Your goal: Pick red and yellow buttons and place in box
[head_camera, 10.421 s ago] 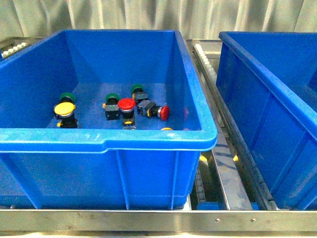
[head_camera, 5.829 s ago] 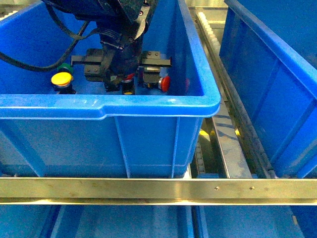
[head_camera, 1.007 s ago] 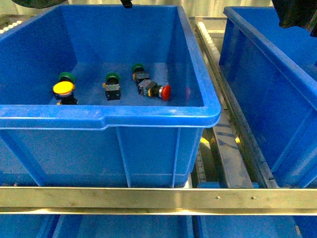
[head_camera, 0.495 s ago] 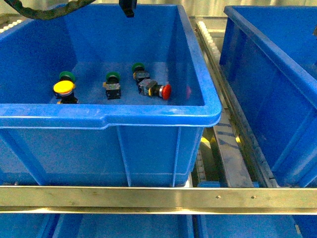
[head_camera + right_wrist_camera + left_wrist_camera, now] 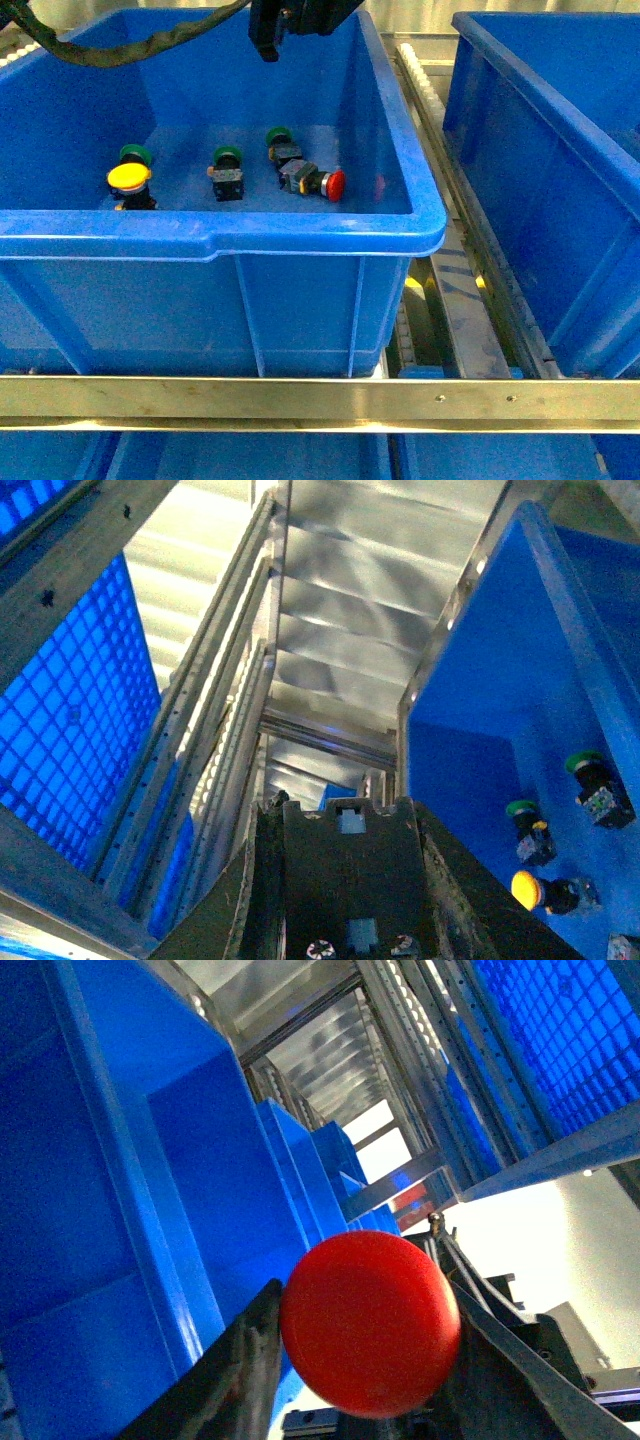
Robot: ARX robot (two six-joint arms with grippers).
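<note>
I record the left gripper (image 5: 368, 1365) clamped on a red mushroom-cap push-button switch (image 5: 370, 1332), held high above the far end of the large blue plastic bin (image 5: 300, 235). On that bin's floor, a second red-capped switch (image 5: 330, 183) lies on its side and a yellow-capped switch (image 5: 128, 178) sits near the left wall. I cannot tell how far the right gripper (image 5: 345, 840) is open. Markings on the switch bodies are too small to read.

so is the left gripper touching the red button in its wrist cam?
Touching. Left wrist view: the left gripper clamps the red button, no gap at either finger.
</note>
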